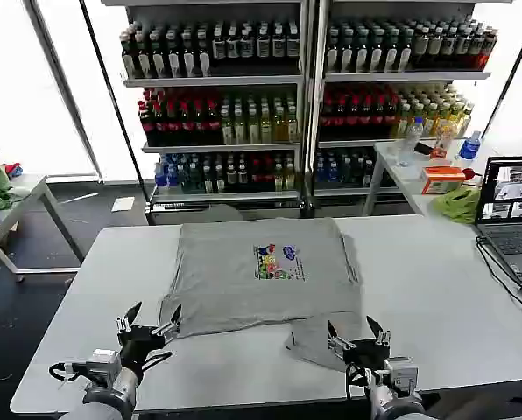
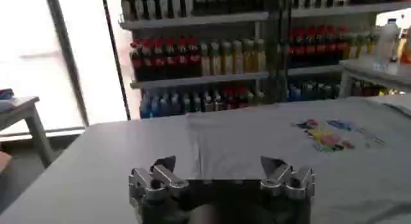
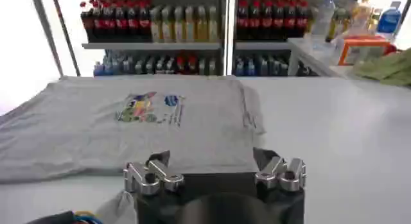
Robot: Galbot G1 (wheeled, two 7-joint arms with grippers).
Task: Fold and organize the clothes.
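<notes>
A light grey short-sleeved shirt [image 1: 252, 280] lies flat on the white worktop [image 1: 436, 289], chest print up. The print [image 1: 277, 262] is a small multicoloured patch, sitting slightly toward the right tool's side of the shirt's middle. The far edge of the shirt runs straight, the body spreads wider toward the robot, and the cloth shows only shallow wrinkles. One part of the shirt, seemingly a sleeve [image 1: 318, 339], juts out past the near edge on the right and reaches just in front of the right tool.

The left tool [image 1: 148, 322] hovers low at the shirt's near left corner, its two fingers spread wide with nothing between them. In the left wrist view the left tool [image 2: 221, 171] shows its fingertips apart, the left one over bare worktop and the right one over the shirt [image 2: 302, 142], which stretches away ahead and to one side.

The right tool [image 1: 356, 333] sits at the near right, over the jutting flap of cloth, its fingers likewise spread and holding nothing. In the right wrist view the right tool [image 3: 213, 167] has its tips just above or at the grey fabric; whether they touch it cannot be told. The shirt [image 3: 128, 126] lies ahead of it and to the left, print [image 3: 149, 108] facing up.

Beyond both tools, past the worktop, stand shelves of bottled drinks [image 1: 243, 105]. A laptop [image 1: 511, 214] rests at the worktop's far right edge, well apart from the right tool.
</notes>
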